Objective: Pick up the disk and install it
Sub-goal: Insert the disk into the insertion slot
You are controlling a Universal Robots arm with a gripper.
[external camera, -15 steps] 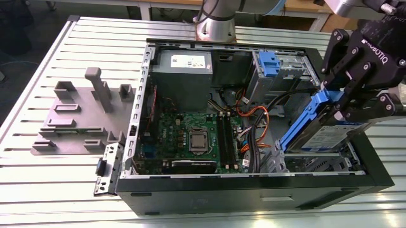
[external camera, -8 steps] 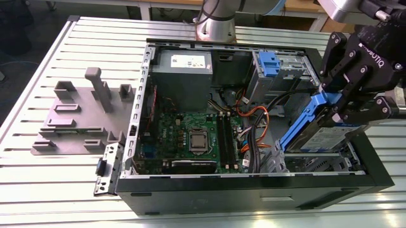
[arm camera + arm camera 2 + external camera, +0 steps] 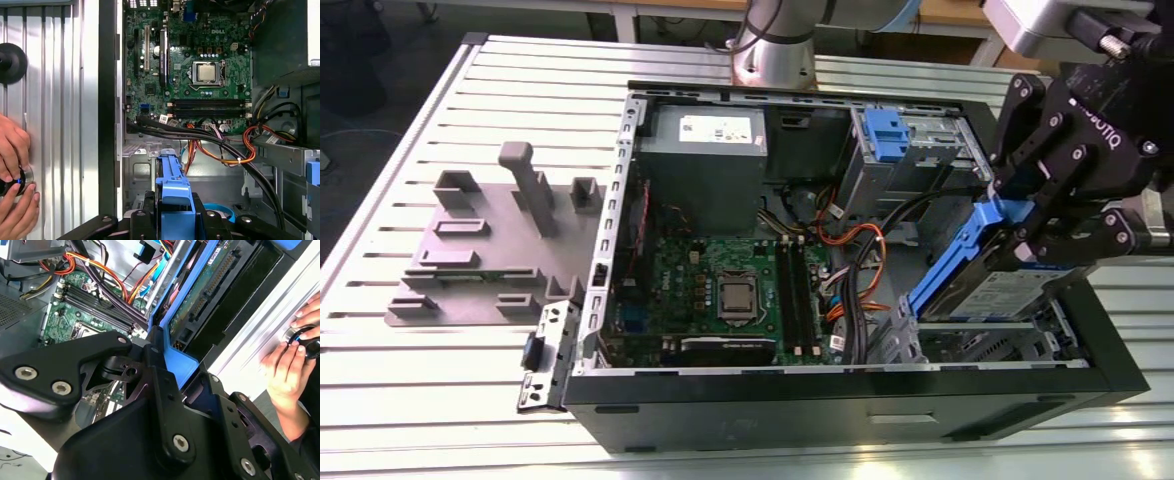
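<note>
We're at the exterior view's right, where the gripper (image 3: 1045,225) is clamped on the blue rail (image 3: 1003,215) at the upper end of the disk (image 3: 987,290), which hangs tilted with its lower end dipping into the lower right corner of the open case (image 3: 854,405), right of the motherboard (image 3: 727,290) and just beside the cables (image 3: 854,255). In the second wrist view we see the black fingers (image 3: 162,390) pinching that rail, and outside the case a person's hands (image 3: 285,370) rest on a knob (image 3: 300,336) on the slatted table (image 3: 400,400)
</note>
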